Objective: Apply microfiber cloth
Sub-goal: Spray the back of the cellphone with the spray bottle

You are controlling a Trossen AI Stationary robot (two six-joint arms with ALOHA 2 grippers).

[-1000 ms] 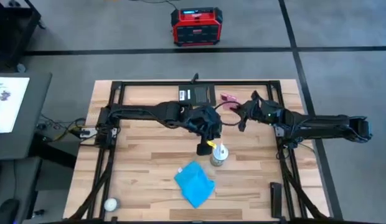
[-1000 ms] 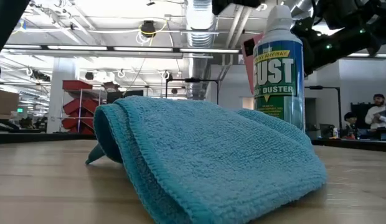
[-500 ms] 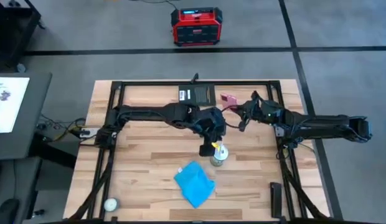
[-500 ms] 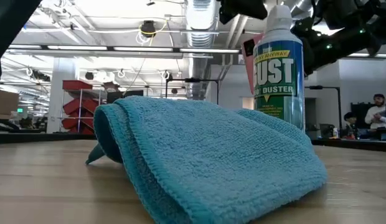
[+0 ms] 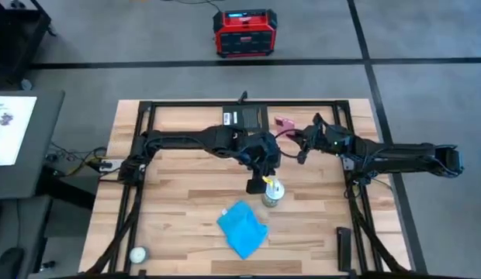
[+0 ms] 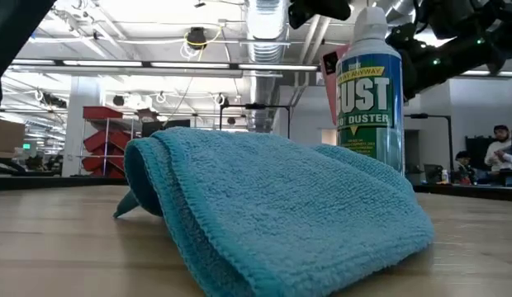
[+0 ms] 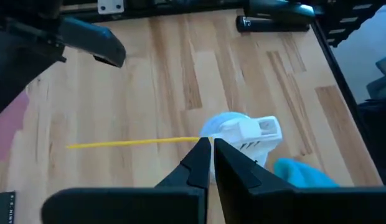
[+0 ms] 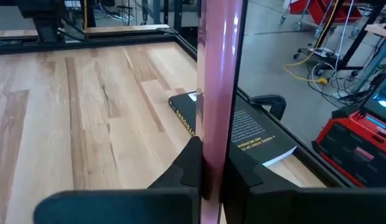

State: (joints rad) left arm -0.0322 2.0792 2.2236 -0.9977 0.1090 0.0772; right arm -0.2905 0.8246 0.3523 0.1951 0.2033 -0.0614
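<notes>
Near the front middle of the table (image 5: 171,209) lies the microfiber cloth (image 5: 243,228), folded, long side slanting. It sits just nearer than the left claw (image 5: 256,184), which is pinched closed on a thin yellow straw above the spray can (image 5: 272,194) reading "DUST DUSTER". That arm is closer. Farther back, the right claw (image 5: 296,139) grips the pink phone (image 5: 284,122).
</notes>
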